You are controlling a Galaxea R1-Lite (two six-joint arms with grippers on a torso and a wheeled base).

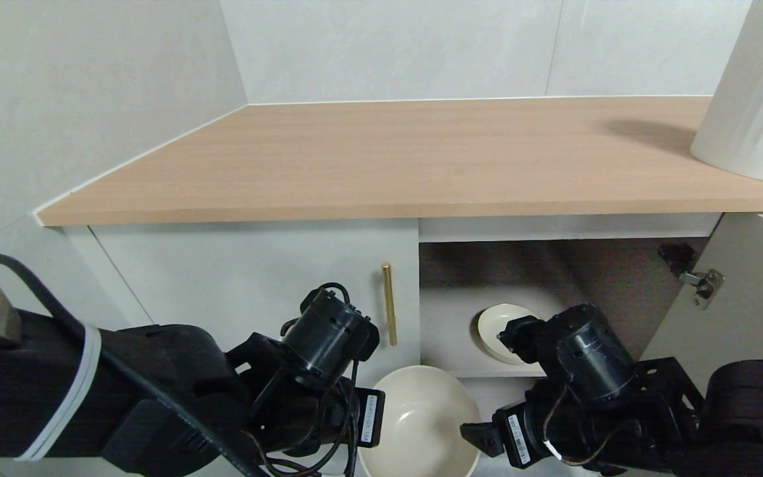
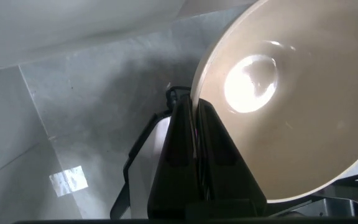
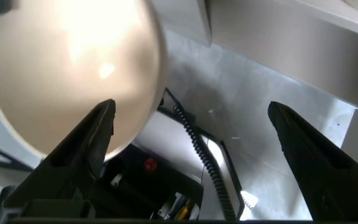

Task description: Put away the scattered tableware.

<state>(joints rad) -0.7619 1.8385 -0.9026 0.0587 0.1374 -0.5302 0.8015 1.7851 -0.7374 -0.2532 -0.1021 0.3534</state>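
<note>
Two pincers flank the cream bowl point(image 1: 414, 417): my left pincer point(image 2: 196, 146) clamps its rim, my right pincer point(image 3: 191, 109) gapes wide beside it, before the open cabinet point(image 1: 593, 278), where a small plate point(image 1: 495, 324) rests on the shelf point(image 1: 444, 348).

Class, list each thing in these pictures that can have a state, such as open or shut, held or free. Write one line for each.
bowl: held by its rim, not yet put away.
left gripper: fingers shut on the bowl.
right gripper: fingers open, holding nothing.
left cabinet door: shut.
right cabinet door: open.
small dish: lying on the shelf, untouched.
</note>
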